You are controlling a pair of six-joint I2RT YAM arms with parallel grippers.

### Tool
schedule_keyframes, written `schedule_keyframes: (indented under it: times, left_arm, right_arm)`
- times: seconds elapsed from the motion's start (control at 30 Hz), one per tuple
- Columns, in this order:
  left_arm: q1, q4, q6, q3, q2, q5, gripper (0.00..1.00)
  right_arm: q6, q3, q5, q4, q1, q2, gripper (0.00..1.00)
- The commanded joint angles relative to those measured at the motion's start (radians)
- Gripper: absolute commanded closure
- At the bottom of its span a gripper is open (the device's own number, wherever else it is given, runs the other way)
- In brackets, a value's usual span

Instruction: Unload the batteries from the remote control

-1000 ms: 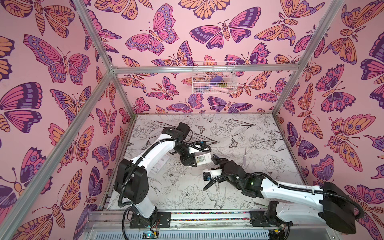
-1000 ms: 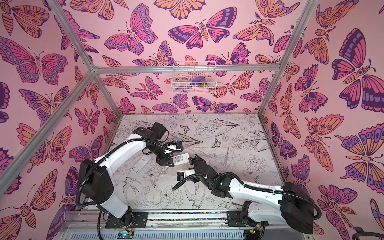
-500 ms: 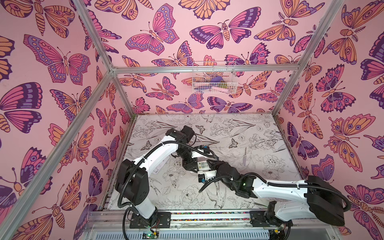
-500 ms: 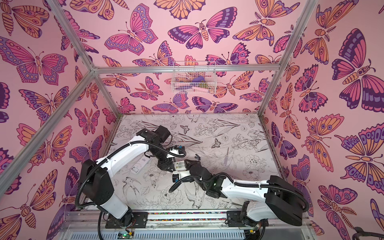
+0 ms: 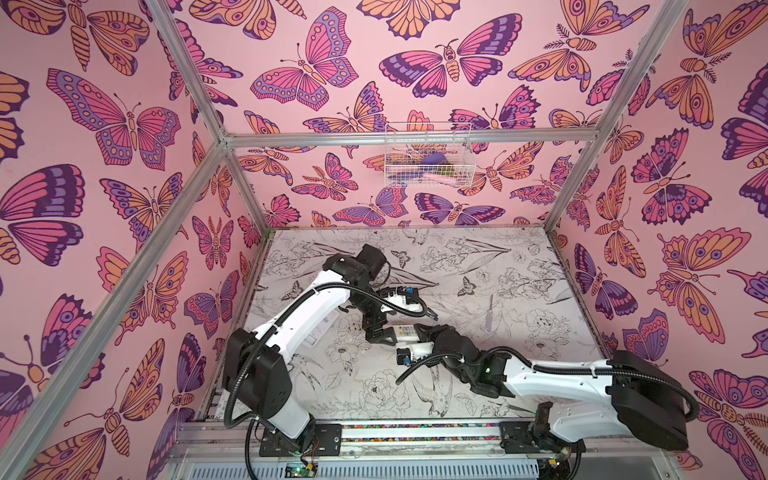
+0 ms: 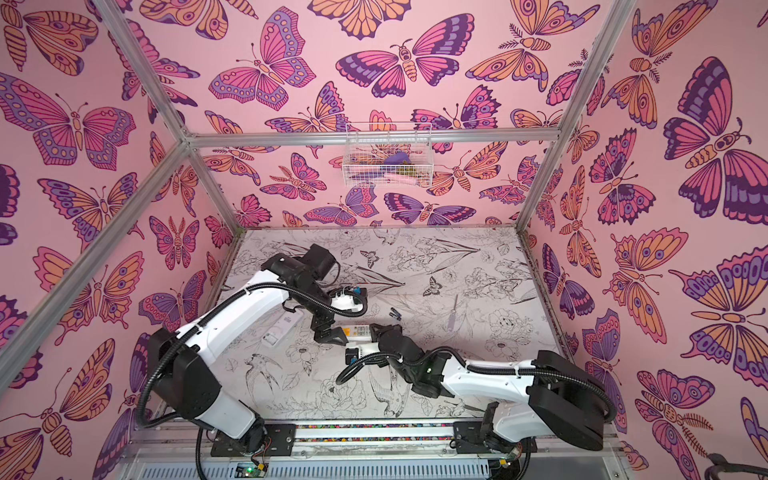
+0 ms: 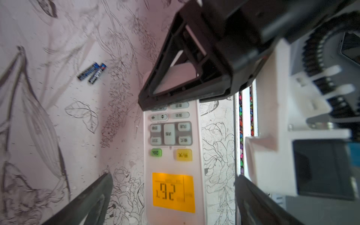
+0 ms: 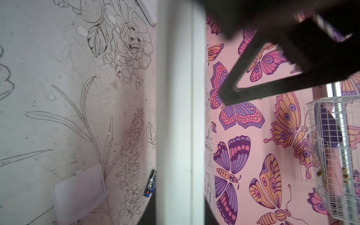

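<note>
Enclosure: pink butterfly walls (image 5: 124,166), wire basket (image 5: 399,174) on the back one, floor sheet (image 5: 519,257) of line-drawn flowers.

Right gripper (image 5: 420,332): clamped on remote (image 7: 171,136). Whether the remote rests on the sheet is unclear.

Left gripper (image 5: 380,337): spread wide, empty, flanking the display end.

Two black batteries (image 7: 91,73): side by side on the sheet nearby.

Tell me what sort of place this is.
Probably a robot test cell: an aluminium frame with butterfly-print walls encloses a rail-mounted left arm and right arm around a remote.
</note>
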Motion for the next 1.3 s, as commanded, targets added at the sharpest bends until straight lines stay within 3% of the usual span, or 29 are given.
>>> schedule_keyframes:
  times: [0.0, 0.17, 0.37, 0.9, 1.13, 1.27]
  left_arm:
    - [0.008, -0.065, 0.042, 0.084, -0.039, -0.002, 0.00]
    - [0.029, -0.084, 0.047, 0.135, -0.045, 0.050, 0.00]
    - [0.031, -0.064, 0.043, 0.163, 0.000, 0.137, 0.03]
    - [0.012, 0.039, -0.048, 0.158, 0.095, 0.256, 0.16]
    - [0.010, 0.053, -0.056, 0.113, 0.102, 0.241, 0.35]
    - [0.011, 0.079, -0.072, 0.066, 0.071, 0.250, 0.37]
  right_arm:
    - [0.271, 0.001, -0.144, -0.077, -0.067, -0.069, 0.99]
    - [0.598, -0.042, -0.431, -0.065, -0.241, -0.148, 0.99]
    - [0.797, -0.090, -0.635, 0.059, -0.347, -0.180, 1.00]
    - [0.921, -0.034, -0.876, 0.120, -0.357, -0.107, 1.00]
    - [0.927, -0.009, -0.916, 0.140, -0.359, -0.071, 1.00]
    - [0.930, 0.002, -0.923, 0.165, -0.358, -0.037, 1.00]
